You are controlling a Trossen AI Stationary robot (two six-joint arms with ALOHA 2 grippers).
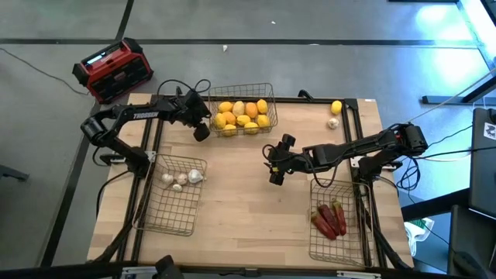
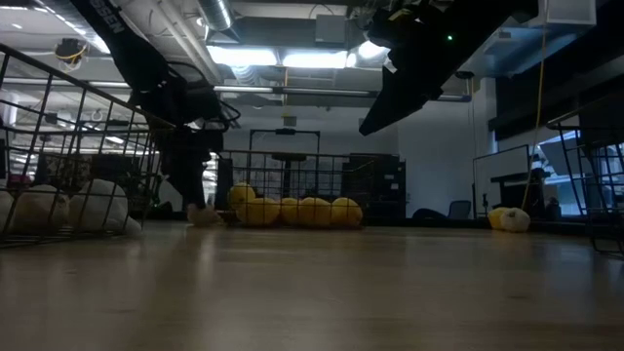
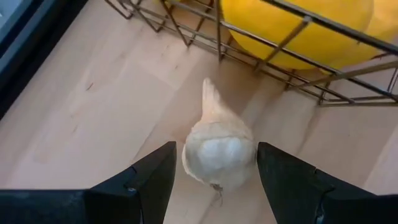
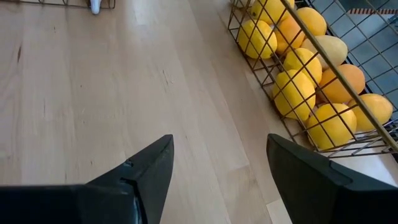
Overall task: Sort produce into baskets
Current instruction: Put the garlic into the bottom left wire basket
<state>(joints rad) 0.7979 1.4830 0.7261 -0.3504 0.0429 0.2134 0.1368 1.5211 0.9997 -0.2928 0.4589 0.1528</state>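
your left gripper [image 3: 214, 180] sits low on the tabletop [image 1: 248, 217] just outside the fruit basket [image 1: 242, 108], its fingers spread with a white garlic bulb [image 3: 217, 149] lying between them, not clearly pinched. your right gripper [image 4: 217, 168] hangs over bare wood mid-table, fingers apart and holding nothing, with the lemons [image 4: 298, 74] in that basket ahead of it.
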